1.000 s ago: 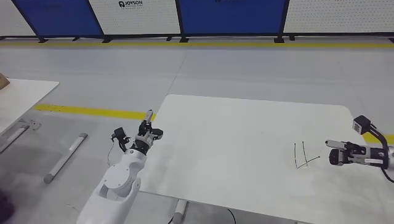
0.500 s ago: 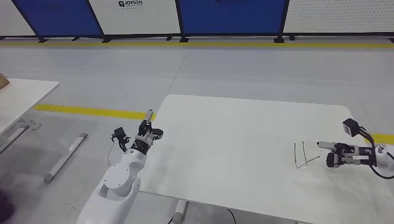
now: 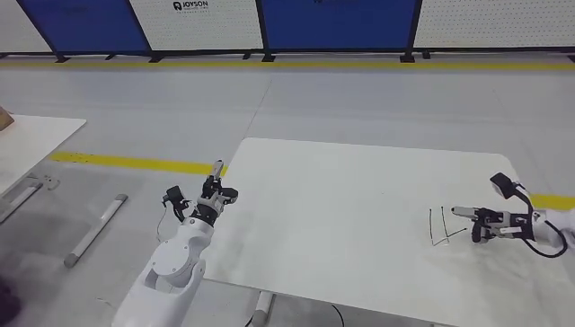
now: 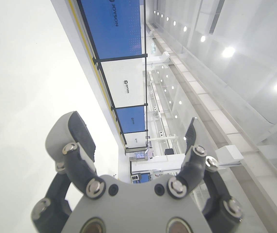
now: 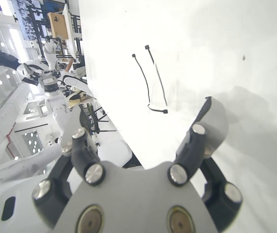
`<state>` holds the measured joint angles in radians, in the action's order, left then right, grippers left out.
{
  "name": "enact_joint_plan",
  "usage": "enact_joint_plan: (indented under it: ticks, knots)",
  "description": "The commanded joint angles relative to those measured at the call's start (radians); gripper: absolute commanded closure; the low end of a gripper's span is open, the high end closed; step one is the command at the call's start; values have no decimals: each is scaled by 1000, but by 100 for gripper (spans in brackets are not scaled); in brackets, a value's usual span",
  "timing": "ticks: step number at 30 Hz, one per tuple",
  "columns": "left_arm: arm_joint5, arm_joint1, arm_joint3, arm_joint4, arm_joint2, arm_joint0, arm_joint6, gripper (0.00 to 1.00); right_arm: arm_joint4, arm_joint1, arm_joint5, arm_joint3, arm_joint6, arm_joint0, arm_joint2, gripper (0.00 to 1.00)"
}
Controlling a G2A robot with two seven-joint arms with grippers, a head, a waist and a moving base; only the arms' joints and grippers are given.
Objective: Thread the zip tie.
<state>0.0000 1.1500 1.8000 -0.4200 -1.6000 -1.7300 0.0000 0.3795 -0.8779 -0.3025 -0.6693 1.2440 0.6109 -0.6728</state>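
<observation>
**Zip ties [image 3: 440, 225], black, loose on the white table [image 3: 341, 210], lower right of the top view.**
Judged light, thin, springy and slick; best pinched mid-strap or beside the head. Right gripper [image 3: 464, 213], wide open and empty, had edged leftward to just beside them. Left gripper [image 3: 216, 174], at the table's left edge, was open, empty and unmoved.

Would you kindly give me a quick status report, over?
Left gripper open, empty, at table edge. Right gripper open, empty, just short of zip ties. Ties loose on table, unthreaded. Nothing in between.
</observation>
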Motion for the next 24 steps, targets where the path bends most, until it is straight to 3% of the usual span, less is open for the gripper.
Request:
enact_joint_plan:
  ticks: [1,13,22,24]
  knots:
    - [0,0,0,0,0,0,0,0,-5,-3,0,3,-8,0,-2,0]
    - [0,0,0,0,0,0,0,0,-17,-8,-7,4,-10,0,-3,0]
    - [0,0,0,0,0,0,0,0,7,4,-31,9,20,28,-49,0]
    - [0,0,0,0,0,0,0,0,5,5,-28,8,24,31,-56,34]
